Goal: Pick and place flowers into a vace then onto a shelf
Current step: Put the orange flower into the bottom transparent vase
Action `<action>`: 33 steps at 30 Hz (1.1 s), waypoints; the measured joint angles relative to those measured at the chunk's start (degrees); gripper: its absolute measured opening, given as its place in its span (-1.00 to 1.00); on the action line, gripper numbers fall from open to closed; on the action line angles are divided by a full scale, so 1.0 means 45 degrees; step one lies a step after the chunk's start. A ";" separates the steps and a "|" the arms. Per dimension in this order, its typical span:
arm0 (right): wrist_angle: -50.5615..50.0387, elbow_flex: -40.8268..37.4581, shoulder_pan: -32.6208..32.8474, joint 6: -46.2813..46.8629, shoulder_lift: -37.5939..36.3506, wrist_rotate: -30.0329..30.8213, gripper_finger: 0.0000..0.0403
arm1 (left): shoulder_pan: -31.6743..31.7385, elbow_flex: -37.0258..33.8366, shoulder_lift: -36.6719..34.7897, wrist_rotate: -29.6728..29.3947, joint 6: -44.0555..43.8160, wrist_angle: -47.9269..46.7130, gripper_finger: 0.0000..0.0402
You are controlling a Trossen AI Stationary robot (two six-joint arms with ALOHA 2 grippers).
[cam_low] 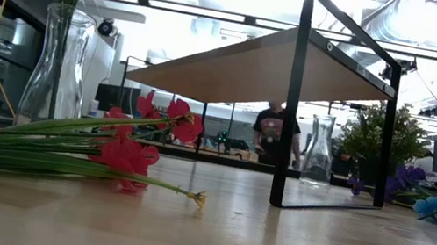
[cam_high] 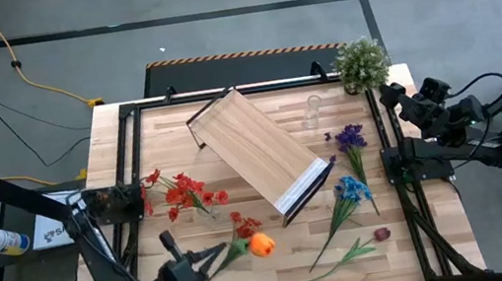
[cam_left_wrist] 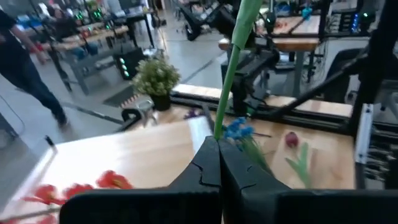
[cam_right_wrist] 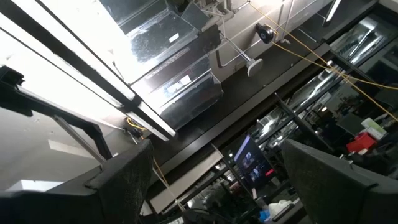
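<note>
1. High view: the left gripper [cam_high: 216,255] sits at the near edge of the counter [cam_high: 278,256], its fingers pinching the green stem of the orange flower [cam_high: 263,244]. The right gripper [cam_high: 394,97] waits at the far right, beside the potted plant [cam_high: 361,62].
2. The remaining flowers lie flat on the counter: red ones [cam_high: 184,192] to the left of the shelf [cam_high: 258,151], blue [cam_high: 348,191], purple [cam_high: 350,136] and dark red [cam_high: 382,235] to its right. A vase holding red stems [cam_high: 210,209] stands among the red ones; an empty vase [cam_high: 312,111] stands behind the shelf.
3. Handling, as a judgement: the flowers look light, with thin, springy stems and a heavier bloom, so a long stem will likely droop or swing. Hold mid-stem, nearer the bloom; the glass vases look tippable and fragile.
4. Left wrist view shows what the high view cannot: the fingers [cam_left_wrist: 205,168] pressed together on the stem [cam_left_wrist: 231,68], which rises straight up out of them.
5. Low view alone shows the shelf top [cam_low: 255,62] raised on its black frame, with the empty vase visible beneath it.
6. Right wrist view points at the ceiling, with that arm's fingers [cam_right_wrist: 124,180] spread and holding nothing.
</note>
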 joint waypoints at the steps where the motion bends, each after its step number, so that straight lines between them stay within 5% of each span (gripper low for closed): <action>1: 0.0000 -0.0005 0.0000 0.0000 0.0000 0.0027 0.71 | 0.0002 -0.0363 -0.0244 -0.0124 -0.0171 -0.0005 -0.90; 16: 0.0000 0.0000 0.0000 -0.0107 0.0000 0.0627 0.71 | -0.0002 -0.5202 -0.3491 -0.1275 -0.2295 -0.0010 -0.90; 33: -0.0134 -0.0002 0.0000 -0.0746 0.0005 0.1581 0.71 | 0.0002 -0.7555 -0.3690 -0.2194 -0.5974 0.0041 -0.90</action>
